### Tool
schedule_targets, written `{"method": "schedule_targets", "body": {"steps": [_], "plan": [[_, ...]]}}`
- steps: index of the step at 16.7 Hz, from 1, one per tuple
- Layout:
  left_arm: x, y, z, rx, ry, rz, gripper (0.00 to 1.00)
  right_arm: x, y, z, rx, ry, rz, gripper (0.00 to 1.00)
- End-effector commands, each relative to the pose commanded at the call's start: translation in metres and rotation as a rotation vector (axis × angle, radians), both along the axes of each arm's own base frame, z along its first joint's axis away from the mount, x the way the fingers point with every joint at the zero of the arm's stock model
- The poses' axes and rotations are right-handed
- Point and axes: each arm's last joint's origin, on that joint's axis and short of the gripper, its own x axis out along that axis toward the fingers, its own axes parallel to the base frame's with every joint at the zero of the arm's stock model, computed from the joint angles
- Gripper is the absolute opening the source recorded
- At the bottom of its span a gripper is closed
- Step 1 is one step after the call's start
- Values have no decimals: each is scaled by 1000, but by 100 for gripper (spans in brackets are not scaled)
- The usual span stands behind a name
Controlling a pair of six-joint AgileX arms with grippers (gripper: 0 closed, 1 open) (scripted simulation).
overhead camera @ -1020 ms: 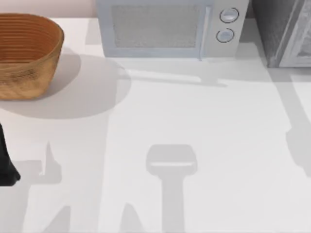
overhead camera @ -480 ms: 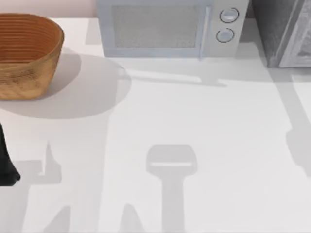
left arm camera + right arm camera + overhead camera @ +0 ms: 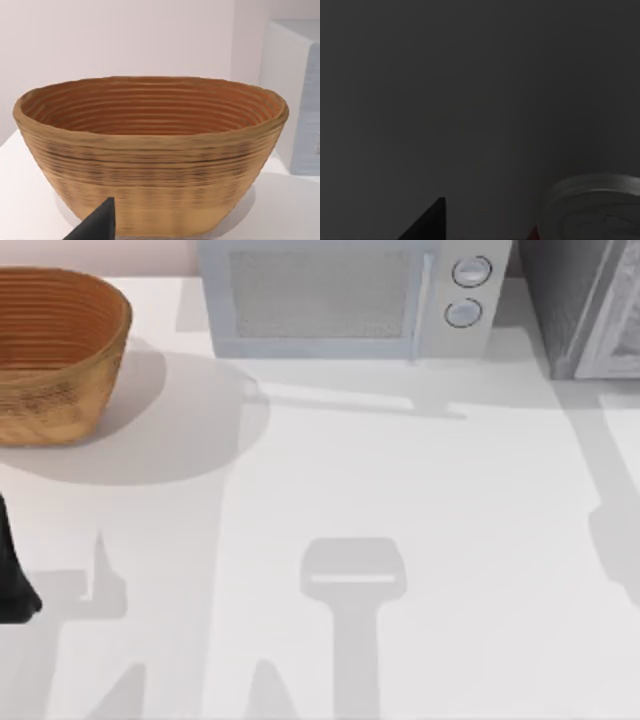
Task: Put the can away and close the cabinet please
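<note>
One white table (image 3: 430,490) spans the top view and bears every item listed, from largest to smallest. At the far right corner stands the grey cabinet (image 3: 565,300), with a paler door panel (image 3: 618,315) beside its dark speckled face; whether that door is open or shut cannot be told. Along the far edge, left of the cabinet, sits a pale microwave (image 3: 330,295) with two round knobs at its right end. At the far left rests a woven oval basket (image 3: 55,350), tan outside and orange-brown within; the left wrist view faces its ribbed wall (image 3: 150,170) from nearby, with the microwave's side behind it. The left arm (image 3: 12,580) is a black form at the near left edge of the table, and the left gripper (image 3: 97,225) hangs just in front of the basket. The right wrist view is dim: the right gripper (image 3: 427,222) faces a plain dark grey surface, and close beside it is the can (image 3: 595,207), seen as a round silvery top with a raised rim and a sliver of red at its side. Where the can stands on the table cannot be told. Neither gripper's state, open or closed, can be told.
</note>
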Motion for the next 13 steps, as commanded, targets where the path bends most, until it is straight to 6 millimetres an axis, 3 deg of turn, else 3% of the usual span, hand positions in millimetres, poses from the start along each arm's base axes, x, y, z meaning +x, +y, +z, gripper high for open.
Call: {"method": "schedule_targets", "body": {"steps": [6, 13], "plan": [[0, 0, 0, 0, 0, 0, 100, -3, 0, 3, 1, -12, 3, 100], [0, 0, 0, 0, 0, 0, 100, -67, -10, 39, 9, -123, 12, 100]]}}
